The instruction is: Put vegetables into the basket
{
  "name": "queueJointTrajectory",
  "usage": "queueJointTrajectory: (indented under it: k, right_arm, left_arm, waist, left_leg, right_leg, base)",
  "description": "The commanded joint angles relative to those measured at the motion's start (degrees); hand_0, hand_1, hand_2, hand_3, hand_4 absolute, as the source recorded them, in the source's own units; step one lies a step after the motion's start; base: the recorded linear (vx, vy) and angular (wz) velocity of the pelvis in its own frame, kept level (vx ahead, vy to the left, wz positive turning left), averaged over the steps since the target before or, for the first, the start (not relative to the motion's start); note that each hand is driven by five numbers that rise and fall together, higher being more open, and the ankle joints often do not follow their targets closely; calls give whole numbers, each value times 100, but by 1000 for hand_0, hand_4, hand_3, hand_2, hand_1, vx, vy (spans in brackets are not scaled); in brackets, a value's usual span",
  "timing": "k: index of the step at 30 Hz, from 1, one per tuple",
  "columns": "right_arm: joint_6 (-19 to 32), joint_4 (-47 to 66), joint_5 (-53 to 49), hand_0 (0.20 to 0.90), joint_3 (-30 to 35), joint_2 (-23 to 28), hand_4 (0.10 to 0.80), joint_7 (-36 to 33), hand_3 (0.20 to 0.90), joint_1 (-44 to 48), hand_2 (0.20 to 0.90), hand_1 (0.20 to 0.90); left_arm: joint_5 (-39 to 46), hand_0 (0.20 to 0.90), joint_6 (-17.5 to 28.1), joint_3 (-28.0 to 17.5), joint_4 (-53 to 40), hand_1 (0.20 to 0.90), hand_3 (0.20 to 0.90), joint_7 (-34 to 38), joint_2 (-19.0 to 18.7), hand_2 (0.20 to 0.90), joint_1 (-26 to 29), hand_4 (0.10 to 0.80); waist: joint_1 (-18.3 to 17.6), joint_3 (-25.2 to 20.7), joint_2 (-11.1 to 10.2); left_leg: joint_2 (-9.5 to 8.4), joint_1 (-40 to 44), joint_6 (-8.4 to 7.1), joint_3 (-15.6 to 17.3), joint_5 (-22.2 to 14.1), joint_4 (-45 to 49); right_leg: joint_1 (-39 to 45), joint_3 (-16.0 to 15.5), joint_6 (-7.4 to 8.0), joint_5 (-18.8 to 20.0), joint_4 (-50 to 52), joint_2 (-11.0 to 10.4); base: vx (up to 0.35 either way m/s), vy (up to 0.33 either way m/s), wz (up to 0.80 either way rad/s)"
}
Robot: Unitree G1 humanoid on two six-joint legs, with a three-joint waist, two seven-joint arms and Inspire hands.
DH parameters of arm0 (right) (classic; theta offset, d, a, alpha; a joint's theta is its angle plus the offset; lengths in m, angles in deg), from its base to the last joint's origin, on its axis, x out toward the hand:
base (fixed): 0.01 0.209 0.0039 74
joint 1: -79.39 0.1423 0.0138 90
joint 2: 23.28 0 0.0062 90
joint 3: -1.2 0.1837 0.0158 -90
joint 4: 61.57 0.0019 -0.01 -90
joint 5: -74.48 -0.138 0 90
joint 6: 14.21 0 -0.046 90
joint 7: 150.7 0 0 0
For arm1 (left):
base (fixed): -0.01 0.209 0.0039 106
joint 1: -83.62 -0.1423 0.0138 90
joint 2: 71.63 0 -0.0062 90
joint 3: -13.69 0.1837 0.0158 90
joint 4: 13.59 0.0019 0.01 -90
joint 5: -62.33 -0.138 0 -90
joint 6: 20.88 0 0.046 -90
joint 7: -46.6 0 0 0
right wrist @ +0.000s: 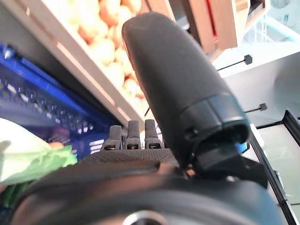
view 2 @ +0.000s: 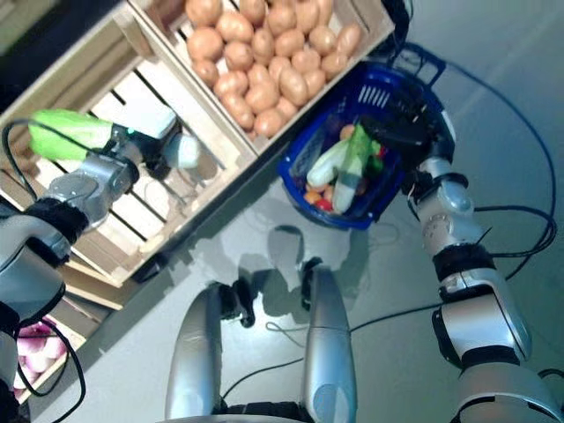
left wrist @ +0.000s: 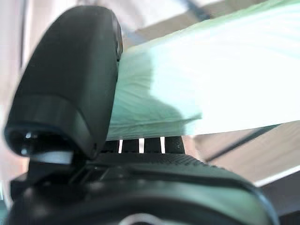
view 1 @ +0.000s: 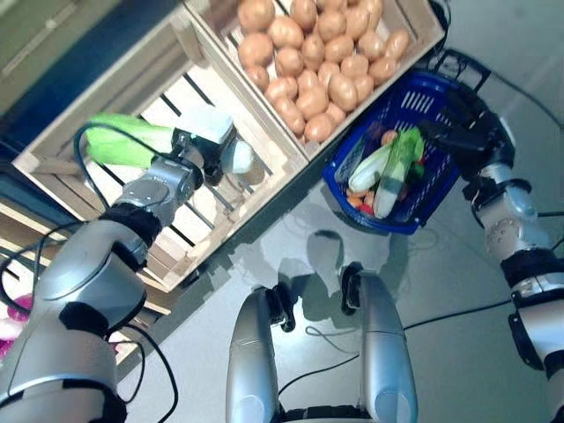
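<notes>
My left hand [view 1: 204, 148] is shut on a long pale-green leafy vegetable [view 1: 128, 141], lifted over the slatted wooden crate [view 1: 264, 132]. Its white stalk end [view 2: 185, 152] sticks out towards the basket. In the left wrist view the vegetable [left wrist: 211, 70] lies across the palm under the thumb [left wrist: 75, 93]. At the right, the blue plastic basket [view 1: 423, 92] holds green-and-white leafy vegetables [view 1: 388, 167] and some orange and red ones. My right hand [view 1: 458, 132] is at the basket's far rim [right wrist: 37, 108], open.
A second wooden crate full of potatoes [view 1: 317, 53] stands behind, touching the basket's left side. Red onions [view 2: 35, 344] show at the lower left under the crates. Grey floor lies below and right of the basket.
</notes>
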Motion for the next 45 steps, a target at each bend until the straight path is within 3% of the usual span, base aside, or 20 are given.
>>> queueJointTrajectory:
  k: [1, 5, 9, 17, 25, 36, 45]
  right_arm:
    - [158, 526, 181, 900, 367, -419, 800, 209, 900, -218, 900, 900]
    - [-248, 748, 446, 900, 425, -753, 800, 236, 900, -664, 900, 900]
    - [-656, 1031, 653, 900, 394, -1012, 800, 241, 900, -1130, 900, 900]
    - [-1128, 1877, 934, 900, 226, -1460, 800, 409, 900, -1971, 900, 900]
    - [-1841, 2687, 479, 900, 111, -2070, 800, 580, 900, -2383, 900, 900]
    - [-2271, 3280, 388, 900, -65, -2440, 800, 406, 900, -2636, 900, 900]
    - [-2703, 3323, 419, 900, -256, -2361, 800, 699, 900, -2621, 900, 900]
  left_arm:
    - [823, 300, 363, -866, -107, 300, 300, 589, -730, 300, -186, 400]
    - [1860, 300, 794, -1792, -550, 300, 300, 367, -418, 300, -1011, 400]
    - [2887, 300, 1070, -2532, -1173, 300, 300, 51, 63, 300, -1887, 400]
    - [4356, 300, 1521, -3155, -2606, 300, 300, -764, 938, 300, -3107, 400]
    - [5468, 300, 1677, -3246, -3658, 300, 300, -1628, 1609, 300, -3502, 400]
    - [5768, 300, 1561, -3010, -4458, 300, 300, -2023, 1959, 300, -3865, 400]
    - [5847, 300, 1502, -2928, -4573, 300, 300, -2124, 2077, 300, -3974, 400]
  waist:
    - [-12, -726, -324]
    - [134, -1119, -429]
    - [235, -1592, -481]
    - [365, -2357, -479]
    - [338, -2677, -419]
    - [324, -2775, -413]
    - [355, -2787, -463]
  left_leg:
    - [68, 674, -312, -33, 644, -1056]
    - [-110, 1411, -321, -121, 931, -1910]
    - [-274, 2316, -382, -45, 1326, -3011]
    - [-484, 3454, -372, -129, 1911, -4865]
    - [-564, 4058, -319, -176, 2138, -5865]
    - [-571, 4185, -255, -135, 2079, -5958]
    - [-570, 4248, -243, -116, 2056, -5958]
  right_leg:
    - [1060, 158, 190, 637, -1116, -181]
    - [1926, -11, 187, 772, -1977, -140]
    - [2963, -268, 177, 1017, -3255, 60]
    - [4118, -248, 335, 1613, -5022, 331]
    - [4530, -177, 442, 1976, -5761, 440]
    - [4563, -166, 467, 2019, -5817, 488]
    - [4618, -163, 458, 2017, -5817, 511]
  base:
    - [187, -47, 9]
    - [166, -35, 2]
    - [209, -20, 5]
    - [159, 3, 2]
    - [48, 20, -6]
    - [15, 13, 2]
    - [21, 9, -3]
